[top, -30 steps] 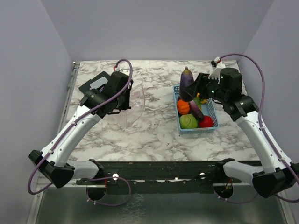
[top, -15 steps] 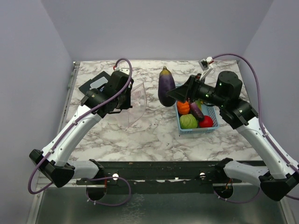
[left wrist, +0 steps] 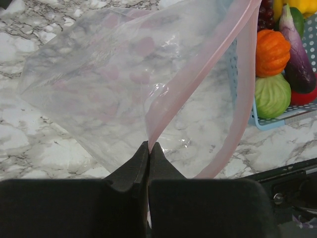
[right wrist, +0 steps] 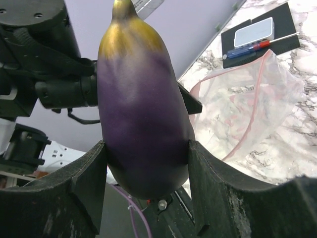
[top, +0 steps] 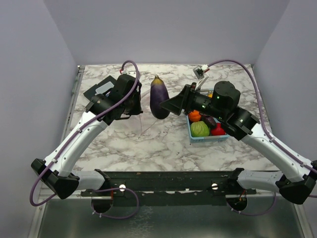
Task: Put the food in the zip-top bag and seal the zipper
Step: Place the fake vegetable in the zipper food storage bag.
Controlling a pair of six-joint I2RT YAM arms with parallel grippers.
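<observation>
- Top external: the left gripper (top: pixel 133 108) hangs over the left half of the marble table (top: pixel 163 144), with its jaws pressed together on the mouth edge of the zip-top bag (top: pixel 145 121), which shows only faintly below it
- The right gripper (top: pixel 167 105) holds a large purple eggplant (top: pixel 159 96) upright in the air, between the bag and the light-blue basket (top: pixel 205 139)
- In the basket lie an orange pumpkin (top: pixel 194 116), a green cabbage (top: pixel 199 129), a red tomato (top: pixel 218 130) and a smaller eggplant (top: pixel 209 120)
- Left wrist: the two black tips meet with the pink zipper (left wrist: pixel 198 74) pinched between them; the clear bag hangs with its mouth gaping, and the basket stands just beyond it on the right
- Right wrist: the fingers (right wrist: pixel 89 188) stand wide apart and clamp the eggplant's belly from both sides, with its yellowish stem end up
- Past it the bag hangs open above the marble, near a black pad (right wrist: pixel 277 22) that carries a screwdriver (right wrist: pixel 250 47)
</observation>
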